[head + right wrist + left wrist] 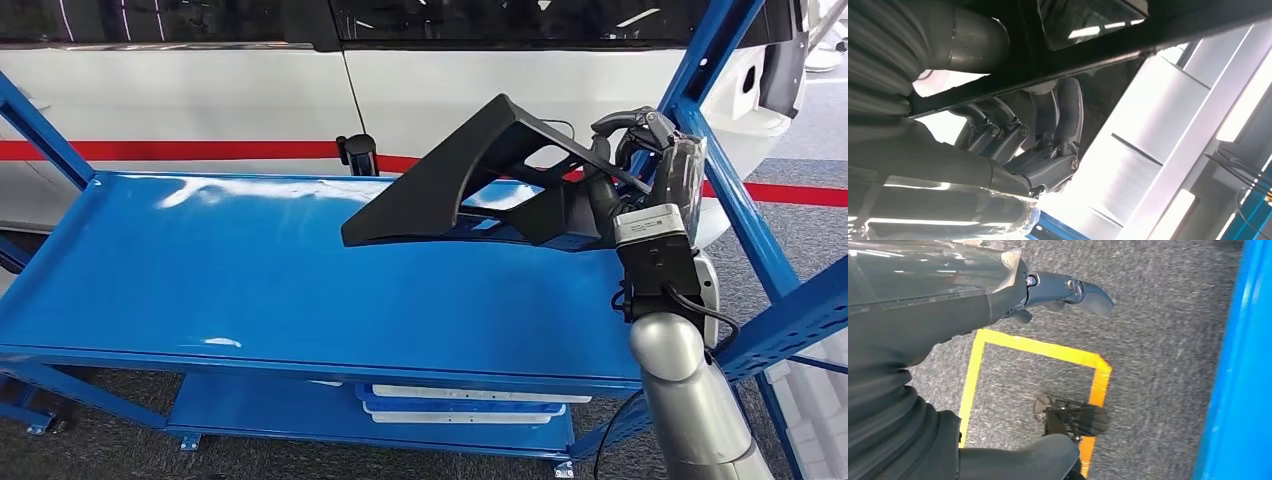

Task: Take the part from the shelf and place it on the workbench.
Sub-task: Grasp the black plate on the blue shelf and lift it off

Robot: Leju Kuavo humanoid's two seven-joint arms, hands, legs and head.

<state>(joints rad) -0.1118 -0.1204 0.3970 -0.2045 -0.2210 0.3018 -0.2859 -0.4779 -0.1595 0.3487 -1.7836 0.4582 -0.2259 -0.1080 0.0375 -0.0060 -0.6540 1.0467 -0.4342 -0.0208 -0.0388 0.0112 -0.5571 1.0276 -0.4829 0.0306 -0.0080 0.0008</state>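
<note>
Right hand [640, 150] grips black part [470, 180] above blue shelf [200, 290] (left hand [1068, 290] empty, fingers apart).

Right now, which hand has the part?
The right hand: it grips the black part above the blue shelf. The left hand hangs over the floor, holding nothing.

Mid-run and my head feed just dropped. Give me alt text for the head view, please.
The right hand grips a black angular plastic part by one end, holding it above the blue shelf surface. A white vehicle body with a red stripe stands behind the shelf, and flat white panels lie on the lower shelf level.
</note>
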